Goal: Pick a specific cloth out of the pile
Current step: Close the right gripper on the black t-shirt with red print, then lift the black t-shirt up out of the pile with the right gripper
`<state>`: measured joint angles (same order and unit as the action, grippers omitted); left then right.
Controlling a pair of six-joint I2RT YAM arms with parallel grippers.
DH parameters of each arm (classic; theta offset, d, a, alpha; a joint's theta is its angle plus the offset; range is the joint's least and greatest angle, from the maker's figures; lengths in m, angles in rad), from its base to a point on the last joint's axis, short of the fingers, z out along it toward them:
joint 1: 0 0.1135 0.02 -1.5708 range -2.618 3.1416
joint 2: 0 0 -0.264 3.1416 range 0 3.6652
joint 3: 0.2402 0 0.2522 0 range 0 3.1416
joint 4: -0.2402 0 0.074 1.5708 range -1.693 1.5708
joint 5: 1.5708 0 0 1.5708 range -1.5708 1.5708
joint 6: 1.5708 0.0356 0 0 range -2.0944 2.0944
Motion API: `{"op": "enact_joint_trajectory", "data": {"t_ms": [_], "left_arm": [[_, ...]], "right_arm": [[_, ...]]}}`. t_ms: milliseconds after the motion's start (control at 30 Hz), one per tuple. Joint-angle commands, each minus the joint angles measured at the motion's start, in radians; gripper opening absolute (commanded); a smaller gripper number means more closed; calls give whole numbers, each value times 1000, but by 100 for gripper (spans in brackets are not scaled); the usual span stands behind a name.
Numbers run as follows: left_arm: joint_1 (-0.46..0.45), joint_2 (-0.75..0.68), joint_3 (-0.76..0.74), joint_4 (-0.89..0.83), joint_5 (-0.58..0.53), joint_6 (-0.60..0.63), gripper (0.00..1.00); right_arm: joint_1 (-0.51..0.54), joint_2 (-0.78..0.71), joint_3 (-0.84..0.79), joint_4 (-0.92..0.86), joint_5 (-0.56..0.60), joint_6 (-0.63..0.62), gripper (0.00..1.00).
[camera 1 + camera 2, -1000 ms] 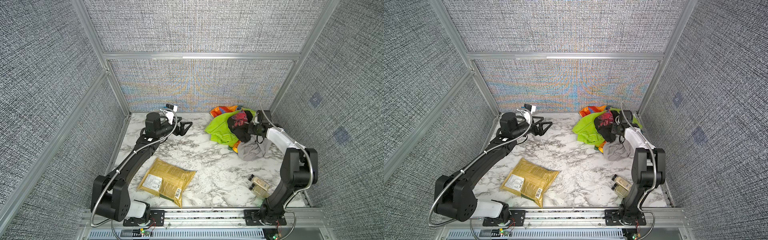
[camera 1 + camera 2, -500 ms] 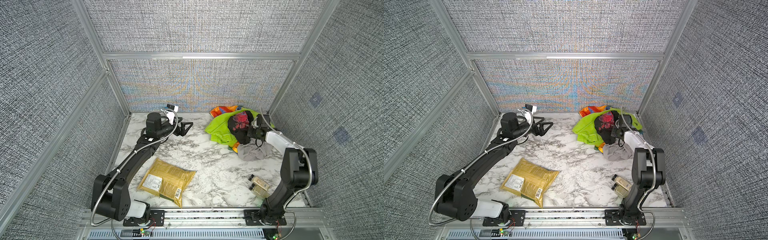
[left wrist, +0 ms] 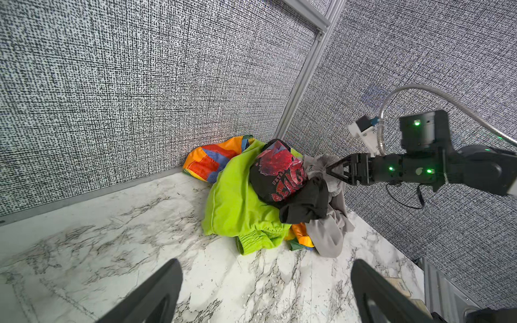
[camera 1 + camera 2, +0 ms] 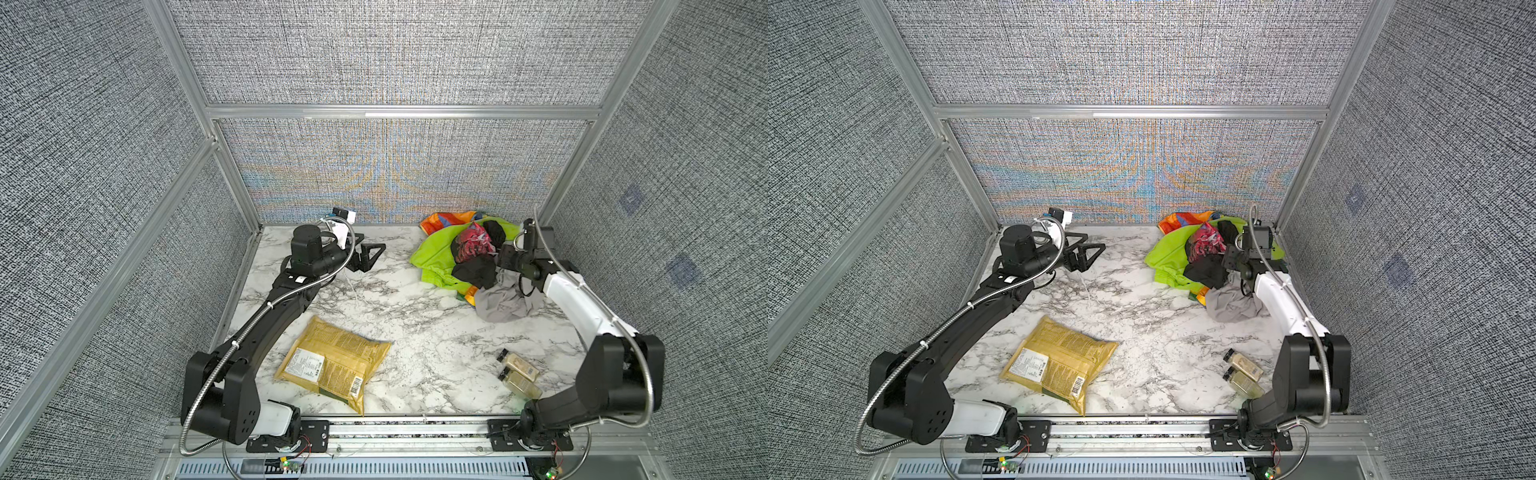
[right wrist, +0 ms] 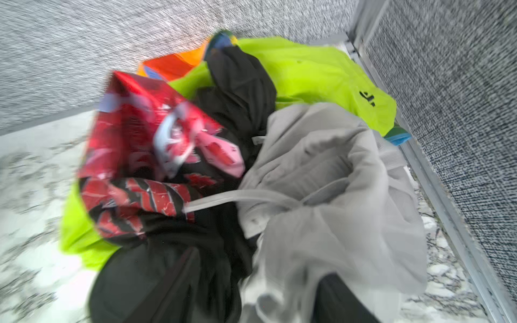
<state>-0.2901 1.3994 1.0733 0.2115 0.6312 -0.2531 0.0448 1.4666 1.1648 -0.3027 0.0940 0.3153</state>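
The marble counter (image 4: 415, 332) is hard and slick, so I judge anything I tug will slide rather than catch. The pile (image 4: 436, 255) is heaped right in front of my right fingers (image 4: 505, 257) and well ahead of my left fingers (image 3: 156, 293), which stand wide apart with nothing in them. Its biggest piece, the lime garment (image 3: 237, 207), is smooth and puffy with a gathered cuff, and it lies under and beyond what my right fingers face. The grey garment (image 4: 507, 301), thin, limp and deeply creased, slumps directly below my right fingers. The cloth (image 3: 279, 179) is matte black with a cracked red, pink and white print. It sits bunched on top of the lime garment, just past my right fingers, with its plain black end nearest them. My right fingers look parted and clamp nothing, though that wrist view is blurred. To do this well, I think I should shift off the grey folds, bite a thick fold of the black end only, and lift up and away so the lime garment stays put. The pale drawstring (image 5: 223, 200) crossing ahead of my right fingers could snag, so I'd keep clear of it.
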Motion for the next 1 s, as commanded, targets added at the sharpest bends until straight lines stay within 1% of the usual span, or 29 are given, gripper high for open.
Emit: {"op": "enact_joint_trajectory", "data": {"t_ms": [0, 133, 233, 300, 367, 433, 567, 633, 667, 733, 767, 800, 867, 900, 967], "left_arm": [[0, -6, 4, 22, -6, 14, 97], [0, -2, 5, 23, 0, 11, 97], [0, -3, 3, 27, 4, 6, 97], [0, -2, 0, 31, 5, 0, 97], [-1, 1, -3, 43, 14, -10, 97], [-1, 7, -1, 46, 23, -18, 97], [-3, 7, -1, 46, 22, -19, 97], [-3, 7, 1, 43, 22, -17, 97], [-4, 6, 2, 40, 21, -17, 97], [-4, 6, 4, 37, 20, -13, 97], [-4, 5, 5, 35, 19, -11, 97], [-4, 6, 5, 33, 18, -11, 97], [-4, 4, 5, 33, 18, -9, 97], [-4, 4, 5, 34, 18, -9, 97], [-4, 3, 5, 34, 19, -9, 97]], "right_arm": [[64, -84, -14, 11, 47, -20, 68], [153, -105, 27, -10, 39, -47, 69], [188, -63, 71, -16, -21, -51, 69], [200, -3, 100, -5, -67, -51, 72], [208, 77, 147, -16, -79, -50, 76], [214, 173, 216, -43, -93, -48, 78], [233, 325, 329, -93, -79, -43, 78], [238, 380, 359, -105, -61, -35, 76], [240, 405, 371, -113, -53, -29, 71], [243, 431, 379, -118, -40, -17, 58], [245, 434, 375, -113, -32, -14, 48], [250, 431, 372, -109, -22, -12, 33], [260, 411, 365, -97, 6, -12, 14], [265, 393, 364, -90, 19, -13, 7], [275, 351, 361, -67, 34, -16, 0]]}}
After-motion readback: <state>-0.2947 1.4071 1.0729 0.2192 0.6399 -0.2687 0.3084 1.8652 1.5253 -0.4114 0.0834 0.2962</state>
